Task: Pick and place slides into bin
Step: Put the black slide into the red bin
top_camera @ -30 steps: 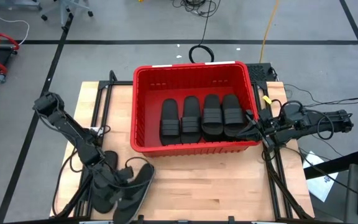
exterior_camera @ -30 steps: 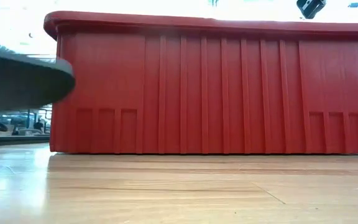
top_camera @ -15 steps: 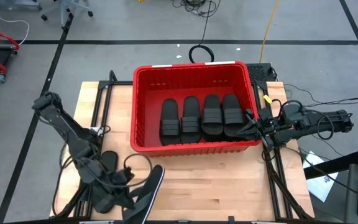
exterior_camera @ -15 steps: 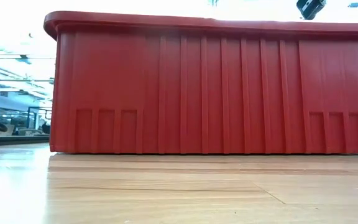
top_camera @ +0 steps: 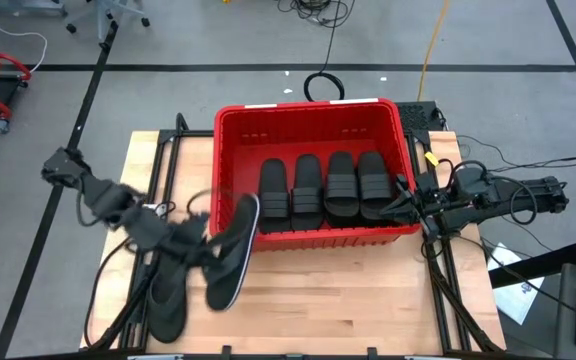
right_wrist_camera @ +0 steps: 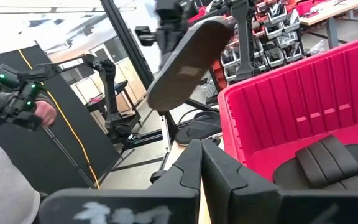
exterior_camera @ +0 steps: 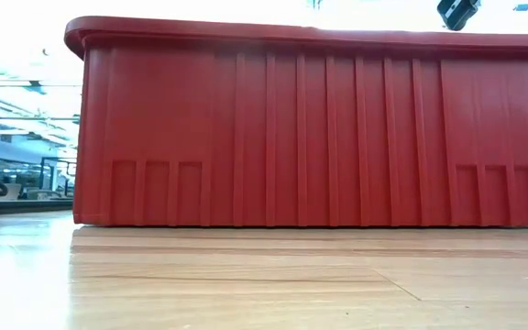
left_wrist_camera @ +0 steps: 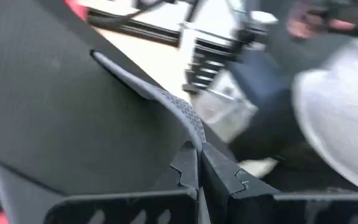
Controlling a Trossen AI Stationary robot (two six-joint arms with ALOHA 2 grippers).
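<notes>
four ribbed slides (top_camera: 324,188) lie side by side in the red bin (top_camera: 230,135) at the table's back edge. we see the left gripper (top_camera: 200,243) clenched on a thin flip-flop (top_camera: 230,250), lifted at the bin's front left corner, another flip-flop (top_camera: 167,292) flat near the table's front left corner. the right gripper (top_camera: 404,205) waits pinched together at the bin's right wall.

Four black ribbed slides (top_camera: 323,188) side by side in the red bin (top_camera: 230,140) — thin flip-flop (top_camera: 230,252) aloft at its left wall.

Wooden table (top_camera: 338,300); black cable loop (top_camera: 321,86) on floor.
</notes>
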